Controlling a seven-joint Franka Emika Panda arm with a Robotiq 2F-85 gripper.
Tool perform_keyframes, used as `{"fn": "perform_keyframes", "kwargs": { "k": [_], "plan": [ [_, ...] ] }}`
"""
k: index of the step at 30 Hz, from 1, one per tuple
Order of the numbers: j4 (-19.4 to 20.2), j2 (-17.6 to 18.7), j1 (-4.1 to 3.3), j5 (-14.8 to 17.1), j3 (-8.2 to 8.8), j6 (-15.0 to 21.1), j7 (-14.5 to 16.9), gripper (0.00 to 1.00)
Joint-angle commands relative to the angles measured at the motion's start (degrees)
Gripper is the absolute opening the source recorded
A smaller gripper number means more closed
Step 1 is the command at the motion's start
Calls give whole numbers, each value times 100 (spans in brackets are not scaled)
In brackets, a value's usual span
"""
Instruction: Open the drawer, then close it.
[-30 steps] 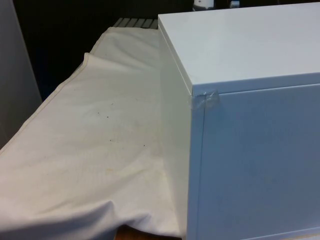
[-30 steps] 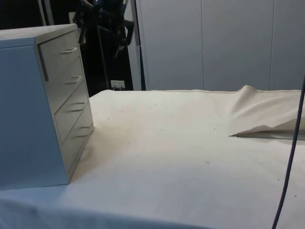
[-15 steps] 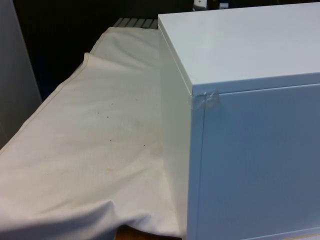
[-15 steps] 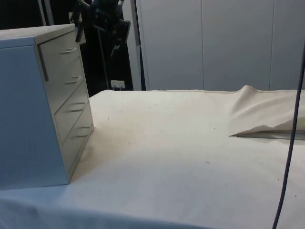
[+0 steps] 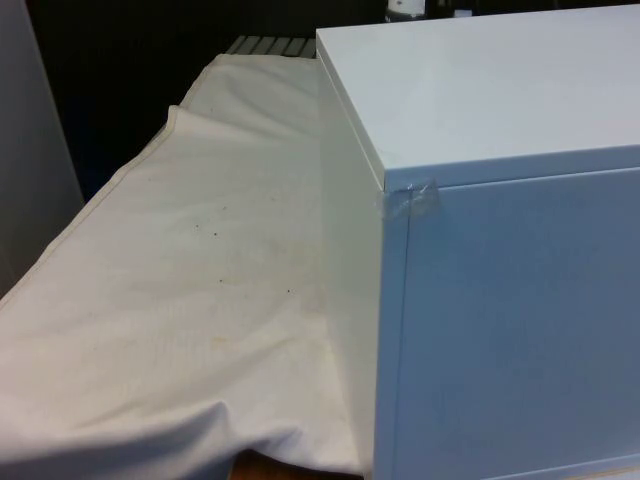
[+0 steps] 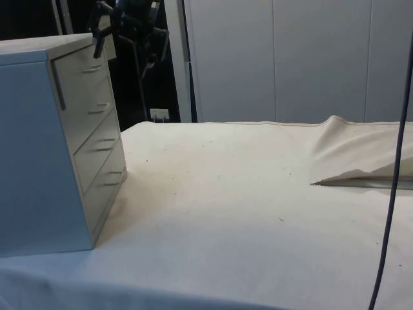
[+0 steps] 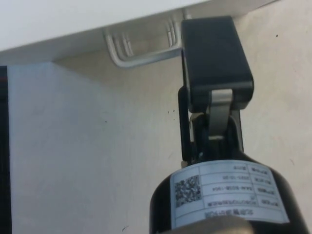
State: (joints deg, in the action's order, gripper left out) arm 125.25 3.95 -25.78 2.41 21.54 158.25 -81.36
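A white chest of drawers stands at the side view's left, its several drawers all pushed in and facing the open table. In the front view it turns its plain back and top to the camera. The black gripper hangs high beside the chest's upper front corner, level with the top drawer, close to its small metal handle. In the wrist view the gripper sits just beside that handle, apart from it.
White cloth covers the table, with a raised fold at the side view's right. A dark cable hangs down at that view's right edge. Open cloth lies at the front view's left of the chest.
In the side view the gripper has shifted left, closer to the chest's top front corner. The drawers have not moved.
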Motion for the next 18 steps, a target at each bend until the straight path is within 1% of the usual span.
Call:
{"fn": "perform_keyframes", "kwargs": {
  "k": [1,4,5,6,7,12,13,14,18],
  "plan": [
    [-23,57,-17,-46,6,80,-126,100],
    [-29,97,-23,-40,-17,103,-160,100],
    [0,34,-11,0,-34,6,-46,100],
    [-23,115,-23,-34,-29,115,-166,100],
    [-17,138,-23,-29,-40,149,-183,100],
    [11,189,-11,17,-52,189,-172,100],
    [0,172,-6,6,-57,120,-120,100],
    [11,183,-6,11,-52,195,-172,100],
    [6,178,-6,-6,-46,178,-172,100]
  ]
}}
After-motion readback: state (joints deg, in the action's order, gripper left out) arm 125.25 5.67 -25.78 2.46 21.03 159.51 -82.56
